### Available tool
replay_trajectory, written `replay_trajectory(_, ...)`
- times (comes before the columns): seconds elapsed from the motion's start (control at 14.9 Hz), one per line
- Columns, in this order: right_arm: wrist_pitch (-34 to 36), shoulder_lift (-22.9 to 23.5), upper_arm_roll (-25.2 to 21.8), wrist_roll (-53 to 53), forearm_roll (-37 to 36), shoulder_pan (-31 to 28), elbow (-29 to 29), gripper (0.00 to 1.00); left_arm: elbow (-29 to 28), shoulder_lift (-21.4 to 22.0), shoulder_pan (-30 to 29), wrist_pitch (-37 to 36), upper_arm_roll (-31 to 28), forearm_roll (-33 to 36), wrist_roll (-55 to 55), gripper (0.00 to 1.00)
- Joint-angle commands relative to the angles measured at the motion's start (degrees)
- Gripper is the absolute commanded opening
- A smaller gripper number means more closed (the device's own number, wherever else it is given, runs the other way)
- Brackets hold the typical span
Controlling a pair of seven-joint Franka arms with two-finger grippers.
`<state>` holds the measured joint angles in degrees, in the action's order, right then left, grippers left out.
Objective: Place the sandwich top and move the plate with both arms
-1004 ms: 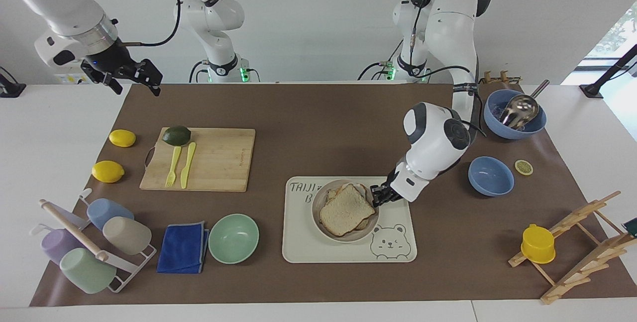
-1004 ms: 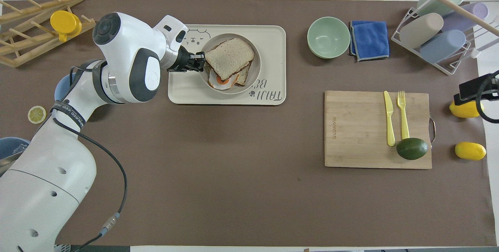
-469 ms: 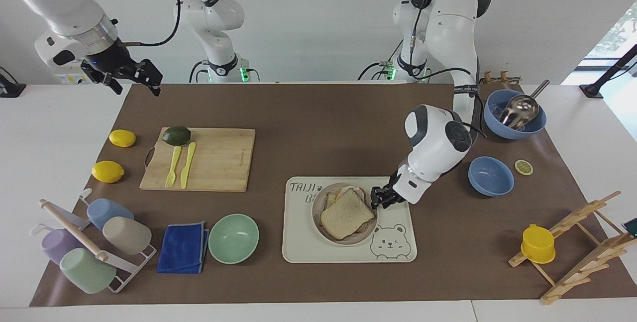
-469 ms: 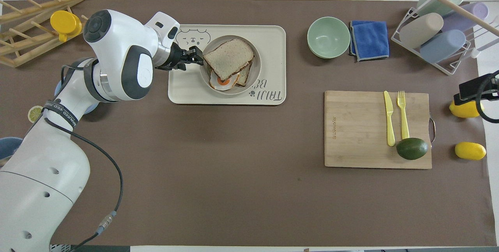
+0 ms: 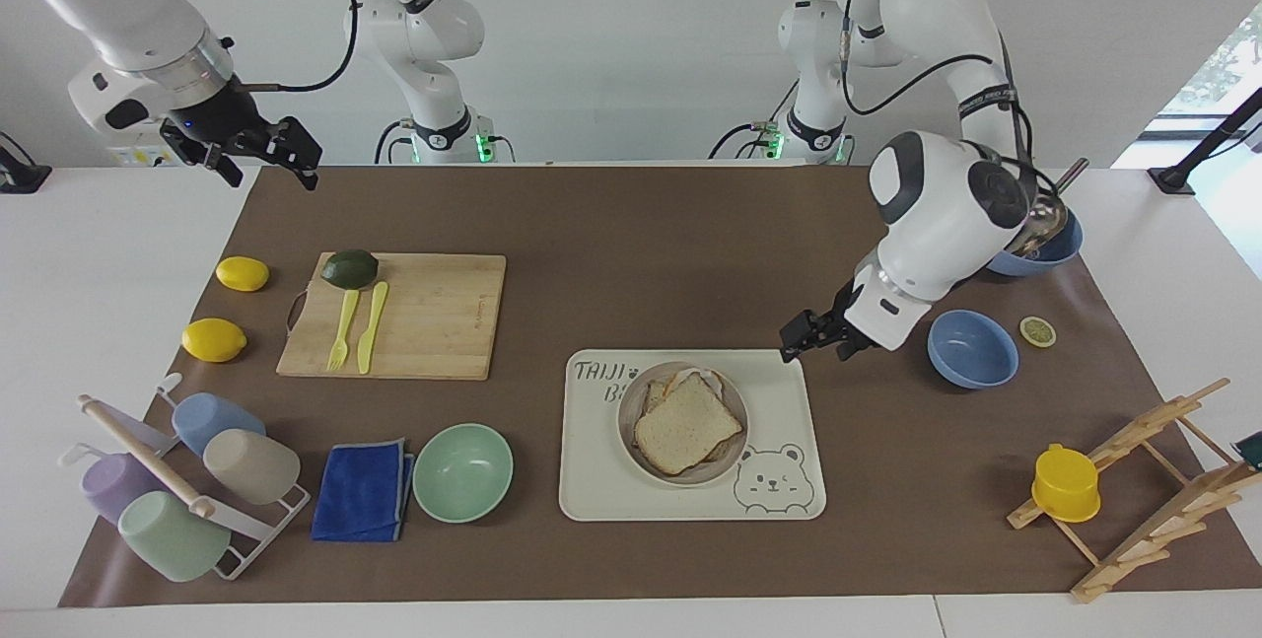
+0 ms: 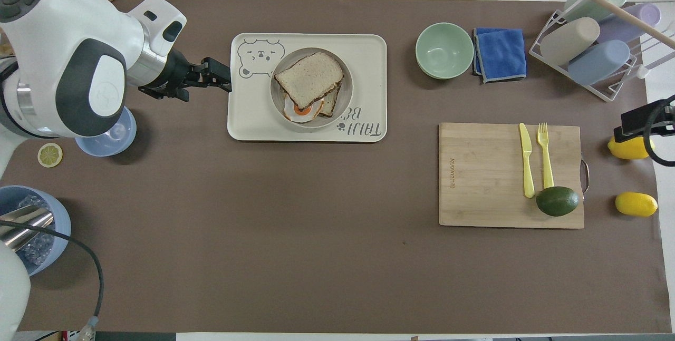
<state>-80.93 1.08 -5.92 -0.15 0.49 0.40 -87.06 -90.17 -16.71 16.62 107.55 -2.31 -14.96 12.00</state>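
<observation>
The sandwich top (image 5: 687, 421) lies on the egg toast (image 6: 301, 110) in the round beige plate (image 5: 628, 399), which stands on the cream bear tray. It also shows in the overhead view (image 6: 308, 72), slightly askew, with the plate's rim (image 6: 346, 103) around it. My left gripper (image 5: 797, 342) is open and empty, raised over the mat just off the tray's edge toward the left arm's end; it also shows in the overhead view (image 6: 225, 75). My right gripper (image 5: 268, 157) is open and empty, waiting high over the mat's corner at the right arm's end.
The cream tray (image 5: 789, 441) holds the plate. A mint-green bowl (image 5: 462, 471), blue cloth (image 5: 363, 490) and cup rack (image 5: 177, 480) stand toward the right arm's end. A cutting board (image 5: 434, 318) carries fork, knife and avocado. Two blue bowls (image 5: 971, 349) and a wooden rack (image 5: 1154, 480) are at the left arm's end.
My left gripper let go of the bread slice, pulled back off the plate toward the left arm's end and rose. The slice stays on the sandwich. The right arm has not moved.
</observation>
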Motion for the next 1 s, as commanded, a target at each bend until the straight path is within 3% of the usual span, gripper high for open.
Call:
replay_trajectory(0.0, 0.7, -0.7, 0.2, -1.3, -0.1, -0.3, -0.6, 1.0, -1.6, 4.4, -0.2, -4.5, -0.2, 1.8, 0.0, 1.0)
replay_trajectory(0.47, 0.7, -0.7, 0.2, -1.3, -0.1, -0.3, -0.6, 1.0, -1.1, 16.9, -0.4, -13.0, -0.9, 9.0, -0.1, 1.0)
replay_trajectory(0.94, 0.7, -0.7, 0.2, -1.3, -0.1, -0.3, -0.6, 1.0, -1.0, 24.0, -3.6, -23.8, -0.9, 10.1, -0.1, 1.0)
